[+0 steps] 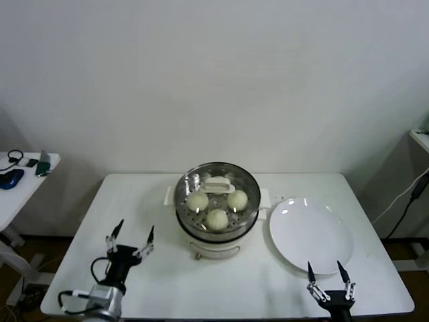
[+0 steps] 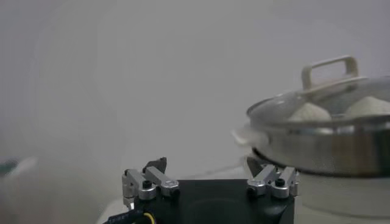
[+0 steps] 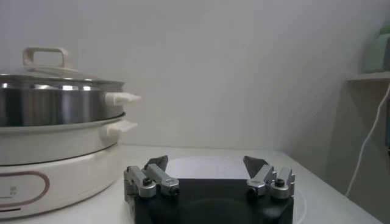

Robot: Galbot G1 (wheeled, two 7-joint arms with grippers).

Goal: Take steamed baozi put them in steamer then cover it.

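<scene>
Dead center of the head frame, the steamer (image 1: pixel 216 204) sits with the cover (image 1: pixel 218 186) on it and the steamed baozi (image 1: pixel 217 219) visible through the glass. Lower left, the left gripper (image 1: pixel 132 240) hangs spread wide, holding nothing. Lower right, the right gripper (image 1: pixel 327 274) is spread too, just by the white plate (image 1: pixel 310 233) near the table (image 1: pixel 149 194) edge.
</scene>
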